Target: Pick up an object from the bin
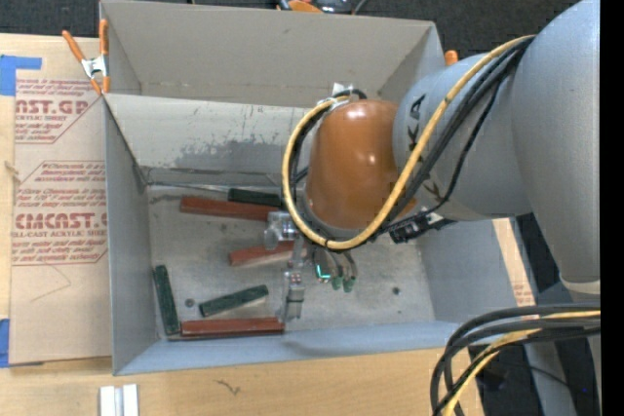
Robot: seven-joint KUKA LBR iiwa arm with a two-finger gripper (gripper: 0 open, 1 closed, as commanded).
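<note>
Camera view: gripper (292,305) sits low in the bin (125,209), with its tip at the right end of a red bar (229,327). Spread or pressed together: cannot tell.

Red bar: flat on the floor, running left from the gripper, hard against the bin wall. Its long axis runs along that wall, nearly level across the view, and its right end points at the gripper.

Green bar (234,301): just left of the gripper, slightly above, lying at a slant.

Risks (judgement):
- A grasp at the bar's end, not its middle, would let the bar pivot and slip out on the lift.
- With the wall so close to the bar, the tool may strike the wall or close on nothing.
- The green bar is near enough to be nudged or dragged along.
</note>
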